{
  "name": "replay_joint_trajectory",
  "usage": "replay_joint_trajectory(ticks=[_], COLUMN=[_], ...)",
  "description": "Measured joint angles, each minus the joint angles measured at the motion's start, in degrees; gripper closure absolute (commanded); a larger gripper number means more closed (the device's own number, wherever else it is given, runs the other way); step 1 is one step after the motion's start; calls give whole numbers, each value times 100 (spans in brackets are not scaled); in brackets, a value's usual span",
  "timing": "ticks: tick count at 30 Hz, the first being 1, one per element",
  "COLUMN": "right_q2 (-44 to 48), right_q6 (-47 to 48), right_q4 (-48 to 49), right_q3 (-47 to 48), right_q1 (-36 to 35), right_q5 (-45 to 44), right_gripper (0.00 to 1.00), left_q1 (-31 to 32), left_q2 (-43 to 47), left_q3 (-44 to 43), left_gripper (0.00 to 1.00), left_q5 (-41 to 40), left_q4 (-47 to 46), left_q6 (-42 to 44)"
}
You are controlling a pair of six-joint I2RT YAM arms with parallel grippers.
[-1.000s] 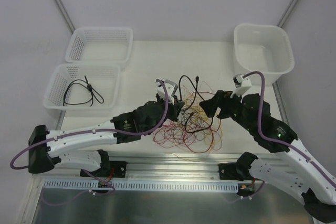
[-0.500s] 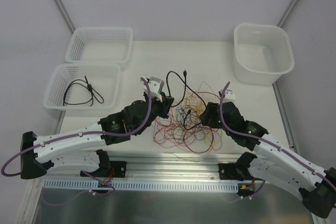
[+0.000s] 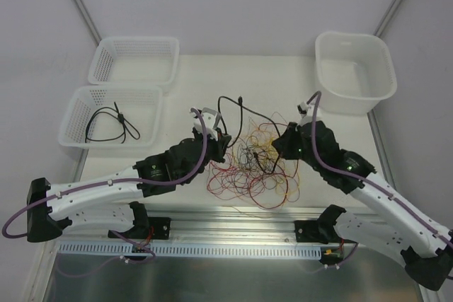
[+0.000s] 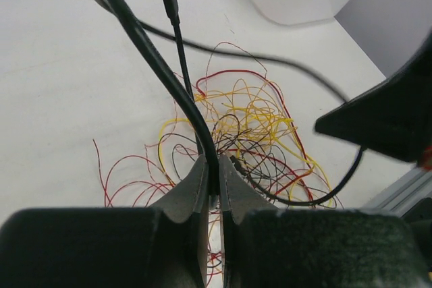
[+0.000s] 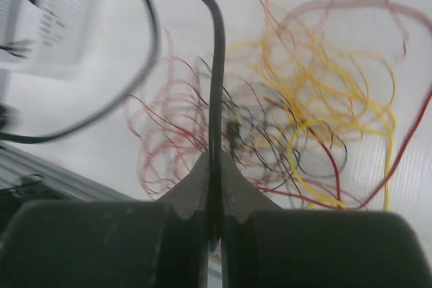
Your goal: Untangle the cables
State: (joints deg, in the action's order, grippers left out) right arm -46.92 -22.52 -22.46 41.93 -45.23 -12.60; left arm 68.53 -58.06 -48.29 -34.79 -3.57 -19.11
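Snagging was your risk: your left gripper (image 4: 213, 190) and right gripper (image 5: 214, 190) each pinched the black cable (image 4: 145, 45), so pulling apart could have cinched the red and yellow wires (image 4: 260, 116).

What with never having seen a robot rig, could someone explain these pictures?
Two robot arms stand bolted to a table. One picture looks down from above; the other two come from cameras on the wrists. A tangle of red, yellow and black wires lies in the middle, baskets to its left, one holding a black cord, a tub at the far right. The left claw and right claw are each shut on a black cable; whether the same one, I cannot tell.
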Motion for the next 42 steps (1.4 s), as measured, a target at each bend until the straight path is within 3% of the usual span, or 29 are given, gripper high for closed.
replay_joint_trajectory(ticks=[7, 11, 17, 23, 28, 31, 36, 42], right_q2=[-485, -520, -835, -1285, -1237, -1040, -260, -737], right_q6=[977, 1137, 1211, 1145, 1104, 1239, 1287, 1272], right_q4=[-1541, -1899, -2590, -3598, -4533, -4339, -3292, -3543], right_q3=[3908, 4806, 4717, 3794, 4347, 4870, 4483, 4321], right_q1=[7, 11, 11, 13, 13, 15, 15, 15], right_q5=[369, 1156, 1799, 776, -348, -400, 660, 380], right_gripper=[99, 97, 99, 99, 99, 99, 99, 99], left_q1=[-2, -2, -2, -2, -2, -2, -2, -2], left_q2=[138, 238, 511, 754, 785, 782, 804, 916], left_q3=[85, 92, 186, 313, 356, 356, 356, 356], left_gripper=[100, 100, 100, 100, 100, 100, 100, 100], left_q5=[4, 83, 181, 177, 175, 175, 175, 179], left_q4=[22, 20, 22, 28, 101, 103, 109, 109], left_q6=[-37, 33, 184, 328, 439, 496, 505, 514])
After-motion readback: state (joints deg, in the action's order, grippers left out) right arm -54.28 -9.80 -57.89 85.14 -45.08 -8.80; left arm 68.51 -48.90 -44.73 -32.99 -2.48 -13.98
